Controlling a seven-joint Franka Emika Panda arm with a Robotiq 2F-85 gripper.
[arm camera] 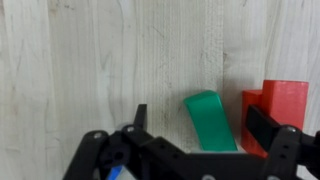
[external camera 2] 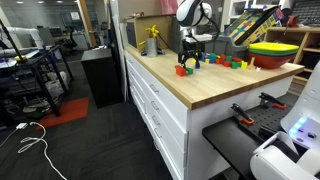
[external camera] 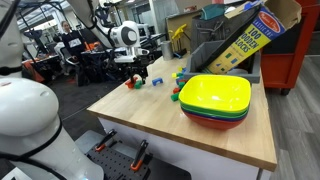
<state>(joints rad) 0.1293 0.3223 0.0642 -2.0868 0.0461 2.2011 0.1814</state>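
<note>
The arm reaches out over the far end of the table (external camera: pixel 140 112), wrist turned straight down. The claw (external camera: pixel 135 73) hangs just above the wood, jaws spread wide and gripping nothing. In both exterior views a red block (external camera 2: pixel 181 70) shows by the claw, with a green block beside it. The wrist view shows this closer: the green block (arm camera: pixel 210 122) lies flat on the table between the fingers (arm camera: pixel 140 118), nearer the finger on the red block's side, with the red block just beside it. The green block's long axis runs up the picture, leaning slightly left toward its rounded top end. A stack of bowls (external camera: pixel 215 100) sits well apart.
</note>
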